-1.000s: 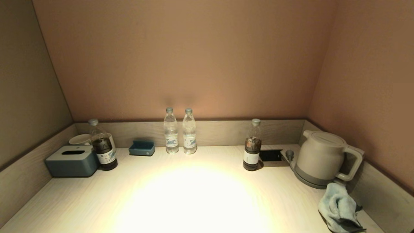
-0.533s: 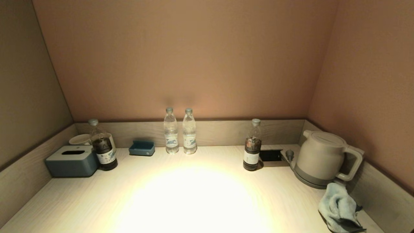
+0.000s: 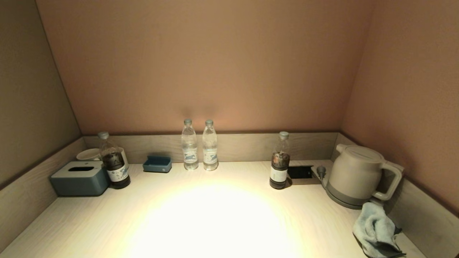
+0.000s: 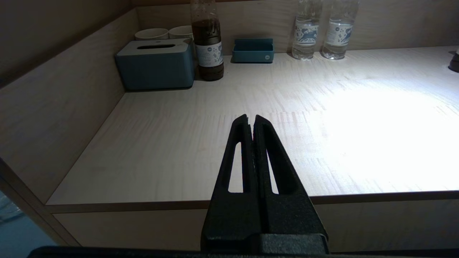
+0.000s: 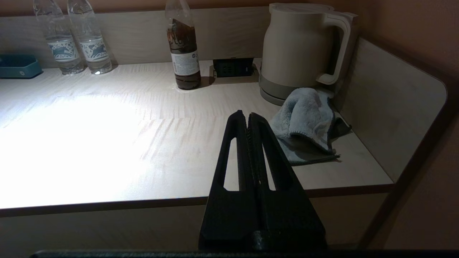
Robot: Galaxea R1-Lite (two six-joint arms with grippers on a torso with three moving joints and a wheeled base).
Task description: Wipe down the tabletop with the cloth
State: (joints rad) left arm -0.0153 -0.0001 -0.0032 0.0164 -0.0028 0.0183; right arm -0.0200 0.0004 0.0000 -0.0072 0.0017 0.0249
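Note:
A crumpled light-blue cloth (image 3: 375, 229) lies on the pale wooden tabletop (image 3: 215, 215) at the near right corner, just in front of the kettle; it also shows in the right wrist view (image 5: 304, 118). My right gripper (image 5: 247, 115) is shut and empty, held off the table's front edge, short of the cloth and a little to its left. My left gripper (image 4: 250, 118) is shut and empty, held off the front edge at the table's left part. Neither gripper shows in the head view.
A beige kettle (image 3: 355, 175) stands at the back right by a recessed socket (image 3: 300, 172). A dark drink bottle (image 3: 279, 161) stands mid-right, two water bottles (image 3: 199, 145) at the back wall. A blue tissue box (image 3: 79, 178), another dark bottle (image 3: 114, 161), cups and a small blue tray (image 3: 157, 163) sit at the back left.

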